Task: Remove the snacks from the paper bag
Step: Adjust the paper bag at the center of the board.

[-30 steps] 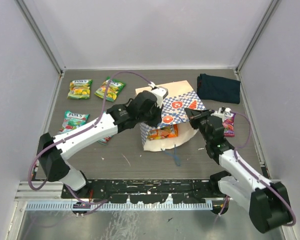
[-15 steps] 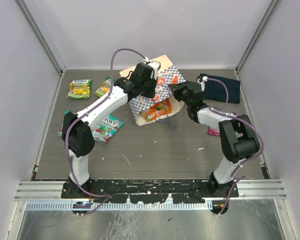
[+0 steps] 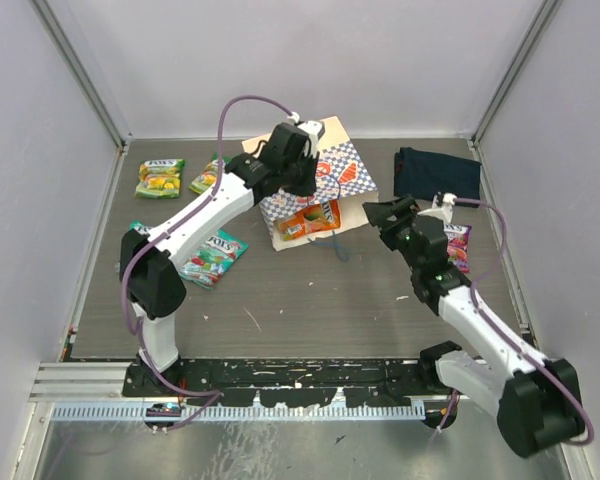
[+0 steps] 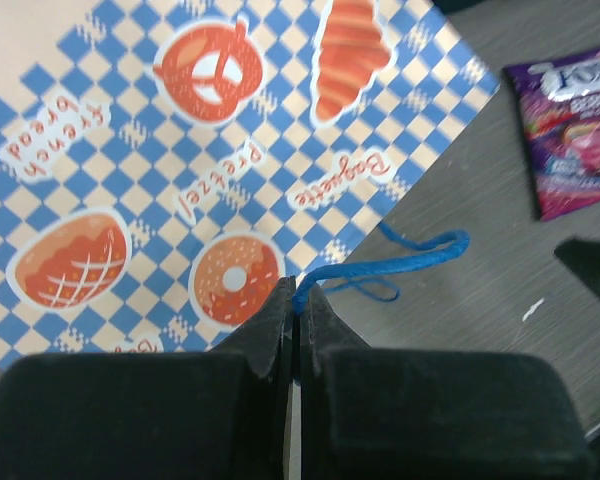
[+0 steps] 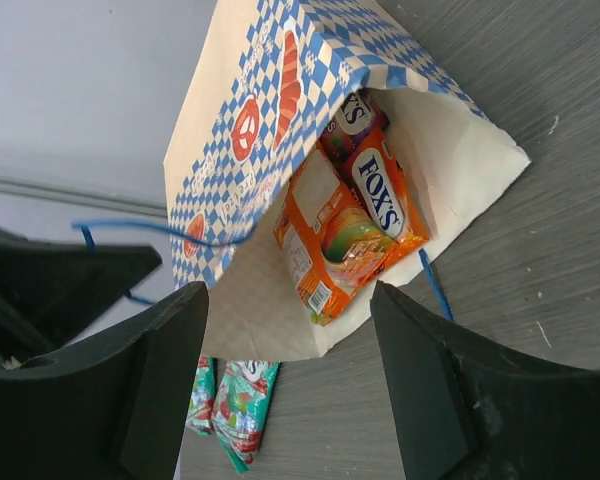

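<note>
On the table, far middle: bag [image 3: 345, 178] lies on its side, checkered face up, with its mouth gaping toward the arms.
Bag mouth: orange packets [image 5: 345, 245] lie stacked just inside. A darker packet [image 5: 352, 112] sits behind them (its colour is hard to tell in the shade).
Left gripper [image 4: 294, 320]: jaws are pressed flat together, pinching the bag's blue cord [image 4: 400, 258]. From above it sits over the far-left part of the bag, held off the paper.
Right gripper [image 5: 290, 385]: jaws are spread wide with nothing between them. It hangs just right of the bag, pointed at the open mouth and clear of the paper.
Other cord [image 3: 340, 243]: this handle trails out of the mouth's near edge onto the table.
Left side of the table: green-yellow packet [image 3: 160, 178] lies near the far corner. Green packet [image 3: 204, 180] is just beside it, partly under the left arm. Teal packet [image 3: 212, 252] lies nearer the bases. What is probably one more packet [image 3: 135, 232] peeks out behind that arm's elbow.
Right side of the table: purple packet [image 3: 458, 246] lies flat, partly hidden by the right arm and well apart from the bag.
Far right corner: navy cloth [image 3: 438, 172] lies folded, apart from the bag and the purple packet.
</note>
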Motion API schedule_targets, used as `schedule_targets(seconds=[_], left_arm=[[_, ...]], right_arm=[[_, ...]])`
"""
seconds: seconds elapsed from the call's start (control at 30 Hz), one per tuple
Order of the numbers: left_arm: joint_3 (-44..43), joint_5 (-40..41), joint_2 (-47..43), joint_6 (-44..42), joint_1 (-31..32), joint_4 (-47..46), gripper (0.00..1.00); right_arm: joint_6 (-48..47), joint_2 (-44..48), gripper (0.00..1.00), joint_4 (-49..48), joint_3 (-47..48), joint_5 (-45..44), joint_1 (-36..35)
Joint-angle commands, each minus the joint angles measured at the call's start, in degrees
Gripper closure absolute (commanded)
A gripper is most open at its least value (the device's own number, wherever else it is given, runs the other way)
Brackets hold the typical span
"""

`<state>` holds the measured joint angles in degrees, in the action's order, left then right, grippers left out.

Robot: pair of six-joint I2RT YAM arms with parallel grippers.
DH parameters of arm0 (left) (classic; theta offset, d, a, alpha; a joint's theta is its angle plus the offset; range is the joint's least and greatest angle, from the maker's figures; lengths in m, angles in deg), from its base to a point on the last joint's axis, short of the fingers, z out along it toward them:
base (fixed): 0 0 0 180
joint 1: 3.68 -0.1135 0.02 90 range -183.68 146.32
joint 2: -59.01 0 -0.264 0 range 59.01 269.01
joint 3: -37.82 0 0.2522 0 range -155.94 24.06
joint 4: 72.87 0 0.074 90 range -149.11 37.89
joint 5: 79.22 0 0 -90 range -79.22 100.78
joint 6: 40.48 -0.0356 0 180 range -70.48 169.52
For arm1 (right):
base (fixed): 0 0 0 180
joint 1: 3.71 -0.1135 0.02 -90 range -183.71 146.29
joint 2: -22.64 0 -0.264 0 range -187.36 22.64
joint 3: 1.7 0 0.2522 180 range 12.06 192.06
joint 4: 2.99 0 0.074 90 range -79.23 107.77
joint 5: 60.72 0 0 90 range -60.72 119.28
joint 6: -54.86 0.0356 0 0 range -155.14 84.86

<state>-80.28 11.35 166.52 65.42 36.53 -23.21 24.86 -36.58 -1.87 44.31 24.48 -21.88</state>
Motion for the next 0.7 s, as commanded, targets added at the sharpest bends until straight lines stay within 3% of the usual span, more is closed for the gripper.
schedule_targets(seconds=[0.0, 0.13, 0.3, 0.43, 0.67], left_arm=[[-10.6, -1.1, 2.9, 1.3, -0.2, 3.3, 1.00], [-14.9, -0.3, 4.1, 2.8, -0.1, 3.9, 1.00], [-17.7, -0.4, 6.3, 6.1, -0.2, 5.3, 1.00], [-18.6, -2.6, 7.1, 8.6, -0.1, 6.2, 1.00], [-17.4, -2.4, 6.3, 8.3, -0.2, 7.6, 1.00]], right_arm=[[-4.1, 6.4, 0.27, 6.2, -3.7, -5.9, -3.4], [-2.6, 0.7, 0.28, 2.2, -4.8, -6.0, -9.3], [2.8, -17.3, 0.29, -11.5, 1.7, 0.9, -11.0], [5.2, -29.7, 0.32, -10.2, 13.9, 3.0, -13.6], [10.1, -38.2, 0.33, -2.0, 21.5, -3.0, -14.1]])
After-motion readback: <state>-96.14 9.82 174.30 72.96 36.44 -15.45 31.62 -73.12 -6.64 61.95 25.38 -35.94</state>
